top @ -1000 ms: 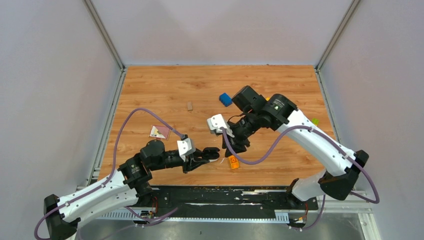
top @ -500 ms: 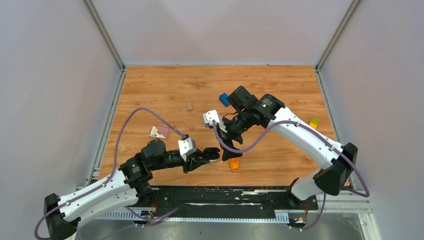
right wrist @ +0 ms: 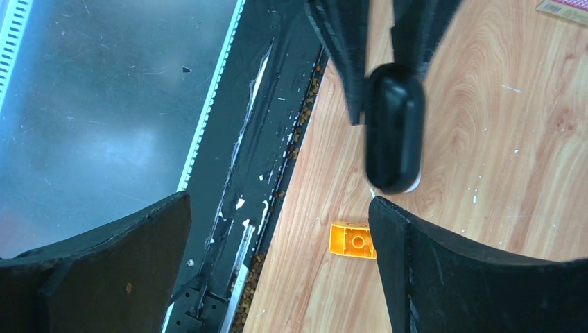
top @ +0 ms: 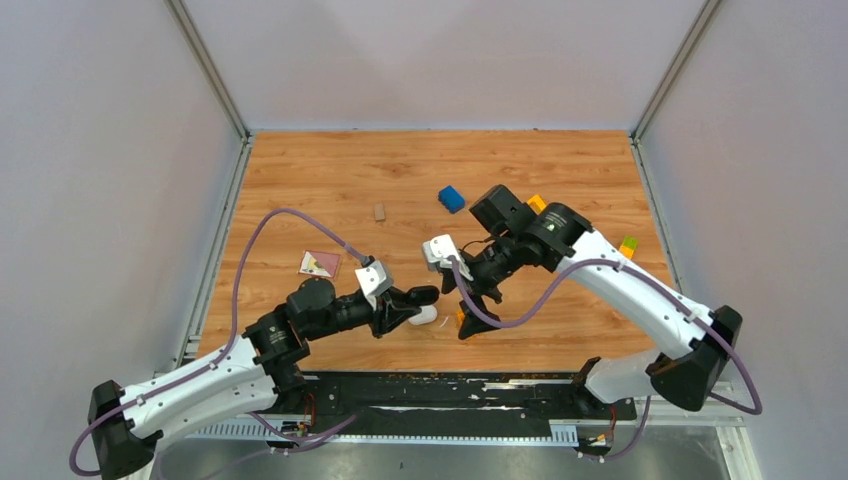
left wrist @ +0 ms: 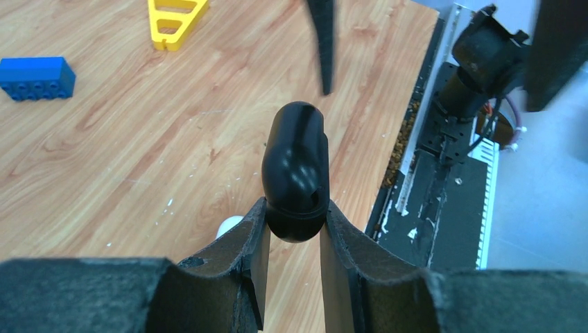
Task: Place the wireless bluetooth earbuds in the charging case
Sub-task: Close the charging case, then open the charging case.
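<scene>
And the right gripper (right wrist: 279,205) is springing wide open. A second ago those jaws were sitting nearly closed, and now they are gaping with nothing at all between them in the right wrist view. The arm is also drawing back from the left gripper (left wrist: 294,211), leaving one black fingertip just short of what the left is carrying. The left is not giving anything up: it is staying clenched on a glossy black oval pod (left wrist: 297,156) and nudging it only slightly up the table (top: 340,180). Just beside and below that pod, a small white pebble of a thing is lying on the wood, near the orange block (right wrist: 353,241). From above it is showing more plainly now that the left hand is edging off it. The pod is the charging case, dark and close to the lens. No earbud is showing for certain in any view. My reading is that the right hand is opening up for a fresh pick or a hand-over. So the insertion is looking still ahead, with the case held right in the working spot.
</scene>
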`<control>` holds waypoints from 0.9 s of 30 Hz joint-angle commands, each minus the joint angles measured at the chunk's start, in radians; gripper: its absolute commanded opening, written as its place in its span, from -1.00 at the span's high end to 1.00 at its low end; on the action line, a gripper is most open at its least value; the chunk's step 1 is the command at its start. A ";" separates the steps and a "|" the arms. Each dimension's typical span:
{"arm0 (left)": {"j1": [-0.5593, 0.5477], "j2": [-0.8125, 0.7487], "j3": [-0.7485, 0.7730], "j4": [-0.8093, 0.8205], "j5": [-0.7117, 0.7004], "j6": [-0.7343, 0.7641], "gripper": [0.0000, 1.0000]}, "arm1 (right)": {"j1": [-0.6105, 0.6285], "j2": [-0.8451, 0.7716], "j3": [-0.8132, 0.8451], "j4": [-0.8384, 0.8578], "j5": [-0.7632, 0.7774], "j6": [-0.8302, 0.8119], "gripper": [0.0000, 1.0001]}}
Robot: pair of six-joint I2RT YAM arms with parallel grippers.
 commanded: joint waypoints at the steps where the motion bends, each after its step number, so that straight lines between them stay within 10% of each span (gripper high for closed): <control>1: 0.002 0.034 0.007 0.080 -0.039 -0.036 1.00 | -0.029 -0.109 -0.019 -0.001 -0.024 -0.033 -0.99; 13: 0.001 0.046 0.022 0.125 0.173 -0.051 1.00 | -0.243 -0.152 -0.135 0.259 -0.113 0.322 -0.99; 17: 0.001 0.066 0.044 0.088 0.214 -0.017 1.00 | -0.257 -0.078 -0.142 0.133 -0.286 0.124 -0.99; 27: 0.001 0.140 0.057 0.158 0.258 -0.042 1.00 | -0.167 -0.120 -0.187 0.211 -0.153 0.131 -0.91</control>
